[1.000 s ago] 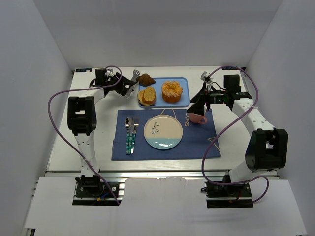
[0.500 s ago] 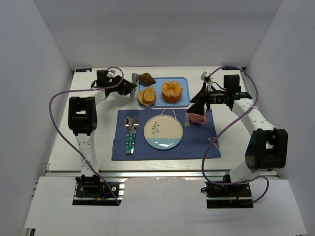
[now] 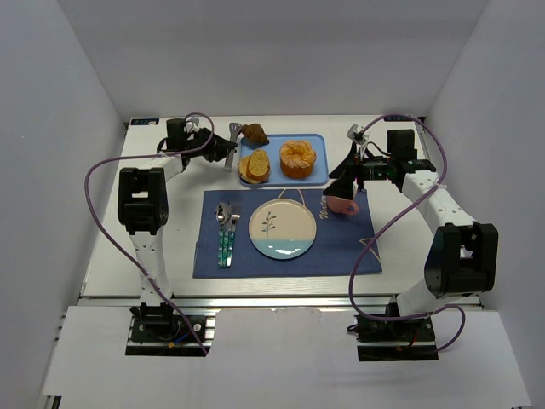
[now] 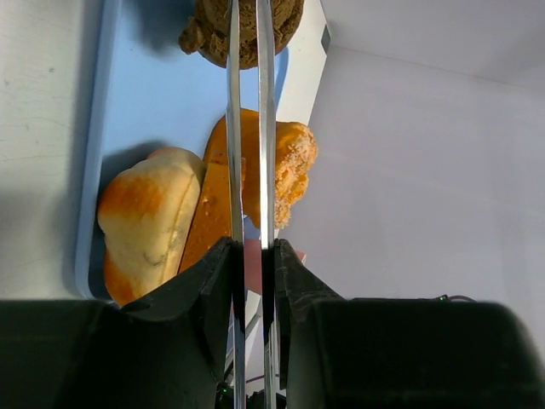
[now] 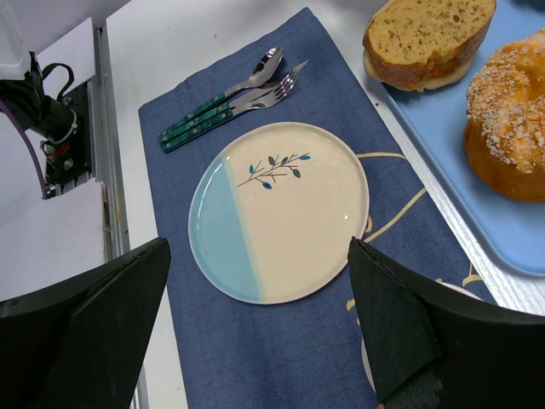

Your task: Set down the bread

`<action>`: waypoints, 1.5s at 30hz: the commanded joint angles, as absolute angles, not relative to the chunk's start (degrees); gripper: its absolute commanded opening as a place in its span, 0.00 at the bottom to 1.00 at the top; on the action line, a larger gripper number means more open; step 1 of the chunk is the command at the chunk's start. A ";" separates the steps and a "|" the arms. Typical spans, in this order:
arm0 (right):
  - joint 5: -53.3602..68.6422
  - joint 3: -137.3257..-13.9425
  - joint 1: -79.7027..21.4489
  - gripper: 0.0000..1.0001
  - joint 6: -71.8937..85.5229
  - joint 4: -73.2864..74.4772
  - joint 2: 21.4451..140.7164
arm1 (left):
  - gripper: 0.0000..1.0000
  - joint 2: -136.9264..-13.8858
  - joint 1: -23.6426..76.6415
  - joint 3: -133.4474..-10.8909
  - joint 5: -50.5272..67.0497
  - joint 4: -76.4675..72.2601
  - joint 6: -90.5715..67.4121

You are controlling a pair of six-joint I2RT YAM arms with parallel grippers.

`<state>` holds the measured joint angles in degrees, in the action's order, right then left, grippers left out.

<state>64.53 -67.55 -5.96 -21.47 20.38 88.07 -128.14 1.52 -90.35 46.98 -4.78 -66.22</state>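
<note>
Three breads lie on a blue tray (image 3: 319, 141): sliced bread (image 3: 254, 166), a seeded round bun (image 3: 297, 158) and a dark brown piece (image 3: 253, 135). My left gripper (image 3: 220, 152) is shut on metal tongs (image 3: 232, 139) at the tray's left edge. In the left wrist view the gripper (image 4: 253, 247) holds the two tong blades (image 4: 234, 128) close together, running over the sliced bread (image 4: 162, 217) and bun (image 4: 294, 166) to the dark piece (image 4: 209, 30). My right gripper (image 3: 345, 183) is open and empty, over the placemat's right part.
A white and light blue plate (image 3: 282, 228) sits on a dark blue placemat (image 3: 341, 247), also in the right wrist view (image 5: 281, 213). A spoon and fork (image 3: 226, 230) lie left of it. A pink cup (image 3: 342, 205) stands under the right gripper.
My left gripper has turned, swinging the tongs' tips toward the far end of the tray, near the dark brown piece. The right arm has not moved.
</note>
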 commanded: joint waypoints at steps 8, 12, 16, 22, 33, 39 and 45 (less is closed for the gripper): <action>66.18 -67.59 -5.54 0.89 -21.62 18.90 86.40 | 0.02 -118.22 1.32 -87.28 50.54 -12.65 -68.55; 66.18 -67.50 -5.54 0.90 -21.62 18.90 86.22 | 0.00 -114.71 1.32 -85.08 50.97 -14.67 -68.99; 65.83 -67.94 -5.54 0.89 -21.97 19.51 85.96 | 0.00 -109.71 1.58 -80.88 53.17 -16.26 -68.64; 65.39 -68.99 -5.45 0.89 -22.59 20.30 85.69 | 0.00 -93.48 2.55 -64.65 58.35 -13.11 -63.56; 64.77 -71.37 -5.27 0.89 -23.03 21.36 85.61 | 0.00 -65.05 4.65 -37.28 64.15 5.62 -52.30; 64.95 -71.89 -5.27 0.89 -22.76 22.32 85.70 | 0.00 -67.32 9.49 -30.68 63.64 8.17 -47.21; 64.16 -70.40 -5.27 0.89 -22.68 22.41 84.11 | 0.00 -74.08 12.13 -31.64 62.49 10.37 -41.41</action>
<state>64.20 -69.60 -5.58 -22.11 21.85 87.02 -73.06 11.62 -30.35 61.87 9.45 -46.39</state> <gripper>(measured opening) 0.894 0.324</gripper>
